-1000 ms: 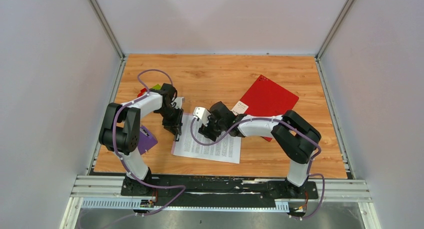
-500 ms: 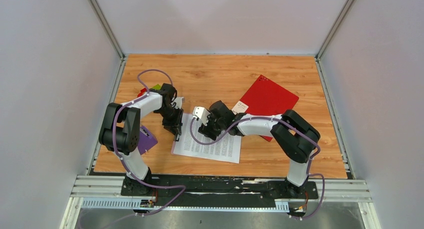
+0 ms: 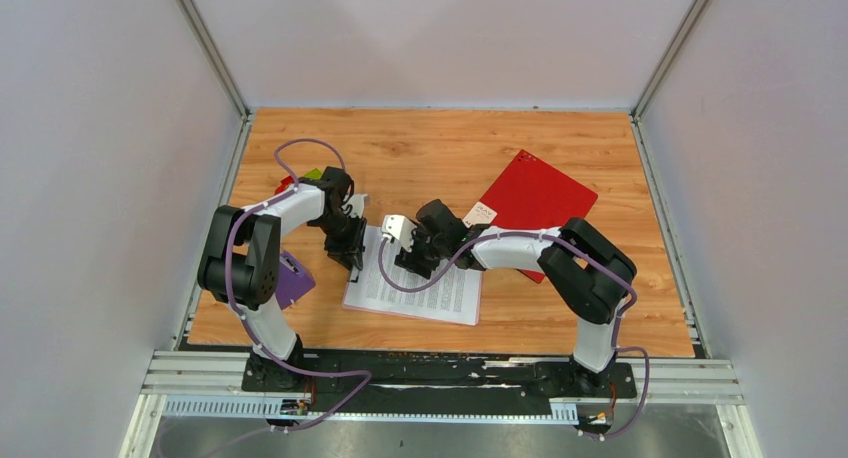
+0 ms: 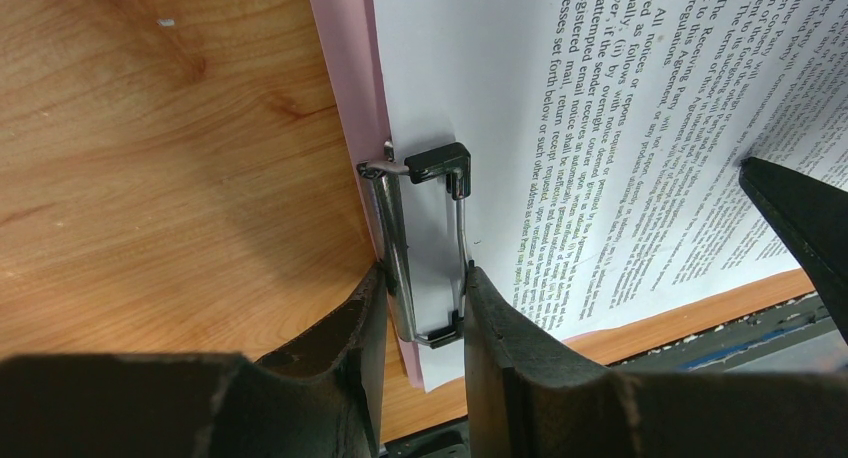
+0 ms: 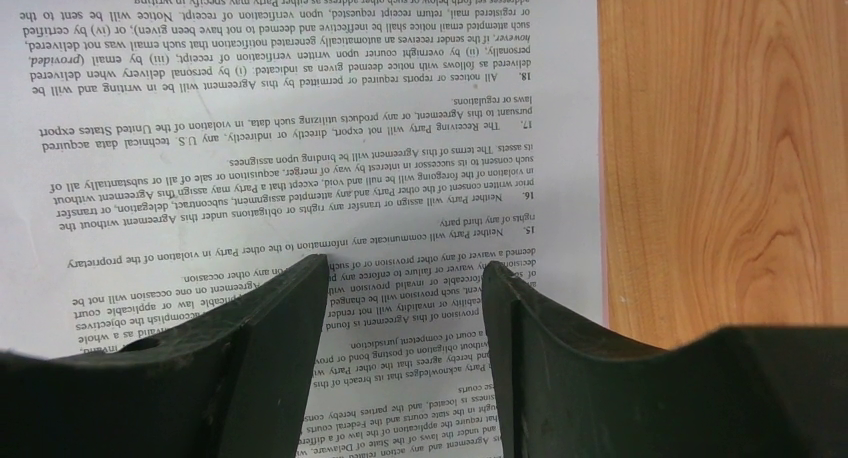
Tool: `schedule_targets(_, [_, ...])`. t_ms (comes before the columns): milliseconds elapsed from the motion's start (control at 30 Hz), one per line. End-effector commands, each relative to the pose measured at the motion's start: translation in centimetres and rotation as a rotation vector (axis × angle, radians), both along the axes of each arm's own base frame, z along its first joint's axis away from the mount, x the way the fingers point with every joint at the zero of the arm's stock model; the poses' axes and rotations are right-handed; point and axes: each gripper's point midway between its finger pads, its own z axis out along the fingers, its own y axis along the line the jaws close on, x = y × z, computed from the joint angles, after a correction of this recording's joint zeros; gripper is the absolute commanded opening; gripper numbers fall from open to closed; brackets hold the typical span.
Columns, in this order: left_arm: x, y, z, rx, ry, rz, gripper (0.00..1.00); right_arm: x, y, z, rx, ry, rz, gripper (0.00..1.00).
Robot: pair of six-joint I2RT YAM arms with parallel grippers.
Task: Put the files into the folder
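wood-grain table [image 3: 430, 148] fills our view. at left, the left gripper [image 4: 422, 283] pinches narrowly on the metal clip [image 4: 393, 228] at the edge of the pink folder [image 4: 345, 78]. the files [image 4: 480, 78] lie flat on that folder. over them we see the right gripper [image 5: 405, 270], fingers apart. a red board [image 3: 535, 203] lies at right.

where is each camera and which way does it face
Top external: above, behind the bases, looking down on the table; both arms show.
Left wrist: looks down at the clip on the pink folder; left jaws grip it.
Right wrist: looks down at the files; right jaws open.
All three share the files.
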Motion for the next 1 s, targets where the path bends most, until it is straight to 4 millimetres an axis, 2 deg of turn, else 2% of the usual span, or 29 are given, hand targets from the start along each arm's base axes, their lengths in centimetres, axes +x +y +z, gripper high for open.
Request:
schedule_targets(0, [0.4,-0.8,0.6,-0.043,-0.027,-0.016,0.0,-0.7,-1.4,-2.6,-0.088,0.014,0.058,0.59])
schedule_targets(567, [0.4,-0.3,0.6,-0.016,-0.029,-0.014,0.0,-0.3,-0.8,-2.5,-0.086,-0.026,0.114,0.58])
schedule_targets(667, [0.4,-0.7,0.9,-0.038,-0.028,-0.013,0.01,-0.2,-0.6,-2.3,-0.081,-0.028,0.114,0.6])
schedule_targets(833, [0.9,-0.7,2.7,-0.04,-0.071,-0.002,0.36,0.1,-0.3,-0.4,-0.047,-0.025,0.073,0.69])
schedule_targets(900, [1.4,-1.0,3.8,-0.055,-0.096,0.002,0.46,0.4,-0.2,1.4,-0.014,-0.032,0.037,0.71])
schedule_targets(967, [1.7,-1.3,4.8,-0.071,-0.114,0.009,0.51,0.6,0.0,3.0,0.027,-0.015,-0.003,0.72])
